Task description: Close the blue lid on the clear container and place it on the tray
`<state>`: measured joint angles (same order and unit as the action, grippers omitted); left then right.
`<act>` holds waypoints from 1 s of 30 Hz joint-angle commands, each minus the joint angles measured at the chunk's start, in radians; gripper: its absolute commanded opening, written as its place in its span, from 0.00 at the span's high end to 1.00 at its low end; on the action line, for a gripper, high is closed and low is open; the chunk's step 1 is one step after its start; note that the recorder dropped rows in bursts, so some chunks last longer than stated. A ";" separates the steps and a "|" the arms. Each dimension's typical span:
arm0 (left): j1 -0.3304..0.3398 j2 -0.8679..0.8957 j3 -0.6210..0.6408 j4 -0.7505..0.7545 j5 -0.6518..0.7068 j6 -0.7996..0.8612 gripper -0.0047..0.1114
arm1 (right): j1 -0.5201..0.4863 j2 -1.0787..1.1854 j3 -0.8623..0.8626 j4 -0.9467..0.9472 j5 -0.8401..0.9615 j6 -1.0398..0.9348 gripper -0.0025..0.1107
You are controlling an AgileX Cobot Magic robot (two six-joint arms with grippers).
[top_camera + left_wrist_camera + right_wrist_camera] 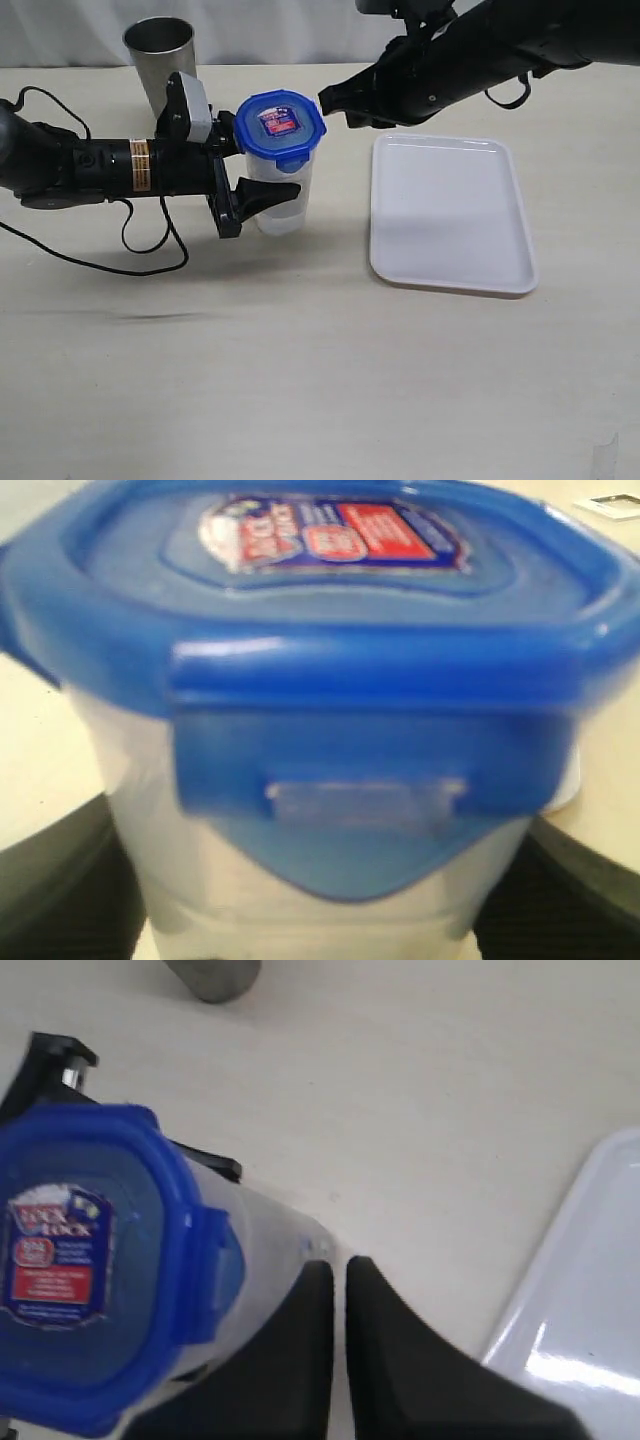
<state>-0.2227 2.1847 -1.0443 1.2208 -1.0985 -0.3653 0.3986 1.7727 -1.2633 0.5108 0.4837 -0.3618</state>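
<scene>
The left gripper (262, 170) is clamped round the body of the clear container (282, 200), low enough to leave the rim free. That's a bracing hold, so the tumbler can't tip or shift while its top is worked. The container looks to be held up off the surface (300, 380), well short of the tray (450, 215). The blue lid (280, 125) sits square on the rim, label up. In the left wrist view the near flap (350, 790) is folded down against the wall, and the flap facing the right arm looks down too. The other two I can't judge.

The right gripper (328, 100) hangs just beside the lid's edge, fingers pressed nearly together and carrying nothing. Pinched like that it makes a blunt pusher for snapping flaps, not a grasping tool. The tray lies bare on the right, ready for the drop. A metal cup (160, 55) stands behind, out of play.
</scene>
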 commanded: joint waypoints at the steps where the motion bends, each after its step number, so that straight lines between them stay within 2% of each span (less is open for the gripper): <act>1: -0.004 -0.011 -0.006 -0.002 -0.068 -0.029 0.96 | -0.001 0.004 0.003 0.178 -0.029 -0.148 0.94; 4: -0.004 -0.011 -0.006 -0.005 -0.093 -0.048 0.96 | -0.001 0.012 0.003 0.236 -0.016 -0.188 0.94; 9: -0.004 -0.011 -0.006 -0.062 -0.114 -0.184 0.96 | -0.001 0.013 0.003 0.240 -0.009 -0.191 0.94; 17: -0.004 -0.011 -0.006 -0.054 -0.108 -0.189 0.96 | -0.001 0.013 0.003 0.281 -0.002 -0.191 0.94; 22: -0.004 -0.011 -0.006 -0.054 -0.104 -0.189 0.96 | -0.001 0.013 0.003 0.329 0.064 -0.203 0.94; 30: -0.004 -0.011 -0.006 -0.051 0.017 -0.189 0.96 | -0.001 0.013 0.003 0.318 0.063 -0.203 0.94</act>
<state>-0.2227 2.1847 -1.0443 1.1911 -1.0914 -0.5458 0.3986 1.7871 -1.2628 0.8244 0.5439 -0.5555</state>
